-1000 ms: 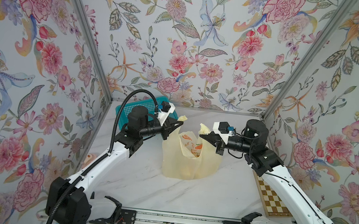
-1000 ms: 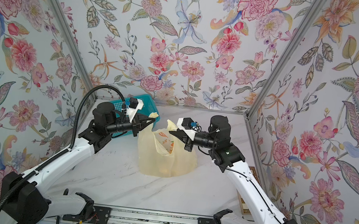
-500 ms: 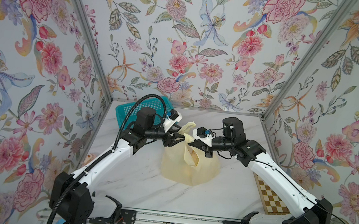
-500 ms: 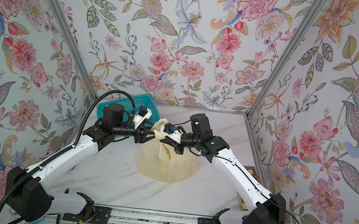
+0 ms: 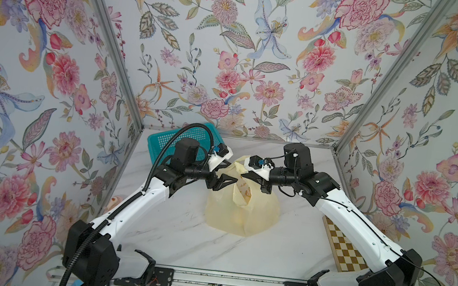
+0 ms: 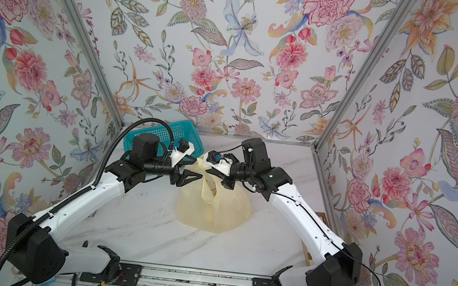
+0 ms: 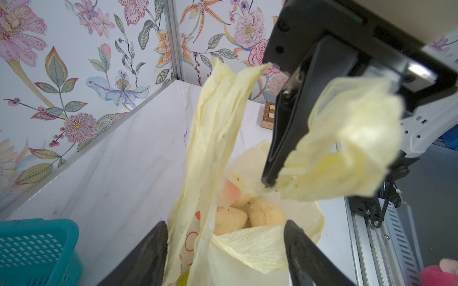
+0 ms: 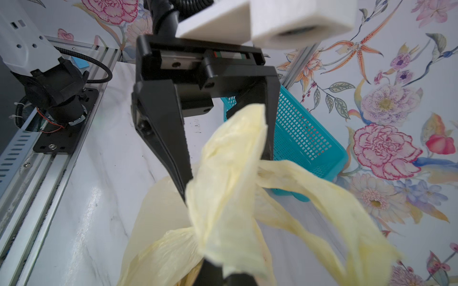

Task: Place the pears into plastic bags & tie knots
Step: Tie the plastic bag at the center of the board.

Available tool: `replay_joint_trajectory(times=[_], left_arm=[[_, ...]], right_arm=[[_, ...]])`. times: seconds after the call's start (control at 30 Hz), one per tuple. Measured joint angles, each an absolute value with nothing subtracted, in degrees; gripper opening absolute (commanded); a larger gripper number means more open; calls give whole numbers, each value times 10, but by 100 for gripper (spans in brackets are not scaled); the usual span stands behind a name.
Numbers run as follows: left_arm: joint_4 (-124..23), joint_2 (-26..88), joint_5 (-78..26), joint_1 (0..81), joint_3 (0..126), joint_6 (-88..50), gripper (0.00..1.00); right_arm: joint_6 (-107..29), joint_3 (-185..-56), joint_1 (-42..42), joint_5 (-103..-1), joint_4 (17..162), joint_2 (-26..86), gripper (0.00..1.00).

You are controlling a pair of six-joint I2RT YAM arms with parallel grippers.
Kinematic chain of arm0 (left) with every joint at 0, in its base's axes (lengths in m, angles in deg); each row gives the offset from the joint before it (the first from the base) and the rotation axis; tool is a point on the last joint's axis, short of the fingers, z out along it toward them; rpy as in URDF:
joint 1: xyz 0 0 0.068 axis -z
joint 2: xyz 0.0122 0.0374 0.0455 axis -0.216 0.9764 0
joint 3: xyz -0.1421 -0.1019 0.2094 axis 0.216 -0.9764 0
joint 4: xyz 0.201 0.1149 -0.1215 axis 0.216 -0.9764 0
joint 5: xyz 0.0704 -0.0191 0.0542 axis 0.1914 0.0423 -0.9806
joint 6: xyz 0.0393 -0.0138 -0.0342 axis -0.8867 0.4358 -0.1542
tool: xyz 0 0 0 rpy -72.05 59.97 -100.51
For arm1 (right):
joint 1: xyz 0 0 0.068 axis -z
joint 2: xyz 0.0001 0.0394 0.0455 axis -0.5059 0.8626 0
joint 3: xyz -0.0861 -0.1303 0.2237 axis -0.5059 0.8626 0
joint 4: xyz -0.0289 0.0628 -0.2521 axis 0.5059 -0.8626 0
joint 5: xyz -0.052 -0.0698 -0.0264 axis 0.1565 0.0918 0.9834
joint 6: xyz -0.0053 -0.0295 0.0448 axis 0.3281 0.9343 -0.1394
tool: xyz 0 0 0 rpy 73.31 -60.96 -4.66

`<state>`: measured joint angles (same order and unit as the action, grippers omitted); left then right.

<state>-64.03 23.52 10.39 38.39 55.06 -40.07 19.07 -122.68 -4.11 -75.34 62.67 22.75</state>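
The plastic bag stands in the middle of the marble tabletop, between the two arms. In both top views its body looks rounded and full. Through its open mouth the left wrist view shows two cream, bumpy pears lying side by side inside it.

The left tool is released: its two black fingers stand wide apart. A long handle strip rises between them, close to one finger, and its end is free in the air. The right tool is clenched on the second handle strip, which comes out crumpled from its closed fingers, just above the mouth of the bag. The two tools face each other over the bag, near but apart.

A teal basket stands behind the left arm, at the far left corner of the tabletop, apart from the bag. A checkered board lies at the right edge of the tabletop, beside the right arm.
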Motion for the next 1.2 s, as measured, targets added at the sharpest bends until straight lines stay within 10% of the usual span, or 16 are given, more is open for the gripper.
replay_joint_trajectory(times=[0.73,0.87,1.1,1.2], left_arm=[[-616,426,101,384,690,-479,99],[-592,436,107,384,693,-470,87],[-584,466,151,392,716,-470,32],[-611,469,165,397,717,-484,28]], right_arm=[[208,-1259,12,-705,600,257,0],[182,-1238,42,-710,613,229,0],[161,-1204,59,-724,641,208,0],[168,-1202,59,-737,641,209,0]])
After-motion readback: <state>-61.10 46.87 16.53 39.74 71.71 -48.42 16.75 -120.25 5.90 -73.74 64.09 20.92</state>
